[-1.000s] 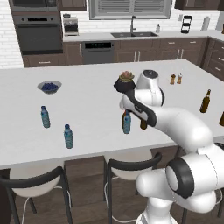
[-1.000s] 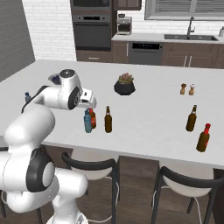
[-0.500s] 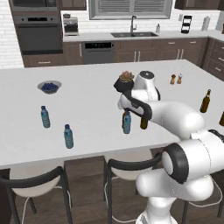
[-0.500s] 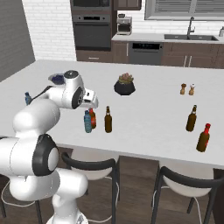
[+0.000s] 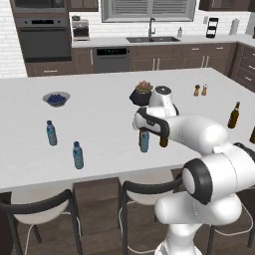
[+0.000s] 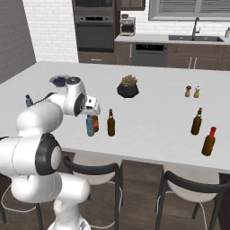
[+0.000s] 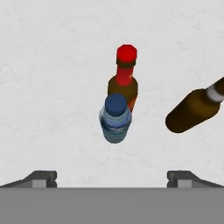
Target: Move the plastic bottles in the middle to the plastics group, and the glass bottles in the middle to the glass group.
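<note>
In the middle of the white island stand three bottles close together. The plastic bottle [image 7: 116, 119] [image 5: 144, 141] [image 6: 90, 126] is clear bluish with a blue cap. Right behind it is a reddish-brown glass bottle with a red top [image 7: 125, 78] [image 6: 95, 122]. An olive-amber glass bottle [image 7: 194, 112] [image 5: 163, 141] [image 6: 111, 123] stands beside them. My gripper [image 7: 113, 179] [image 5: 143, 127] [image 6: 92, 111] hangs open just above the plastic bottle, pointing down, holding nothing. The plastics group [image 5: 51, 133] [image 5: 78, 155] stands at the left. The glass group [image 6: 196, 121] [image 6: 209, 141] stands at the right.
A bowl of dark berries [image 5: 56, 98] sits at the far left. A black pot with a plant [image 5: 143, 93] stands behind the middle bottles. Two small shakers [image 5: 200, 90] are at the back right. Stools stand under the island's near edge.
The arm's elbow has shifted a little. The hand stays over the middle bottles with its jaws open, and no bottle has moved.
</note>
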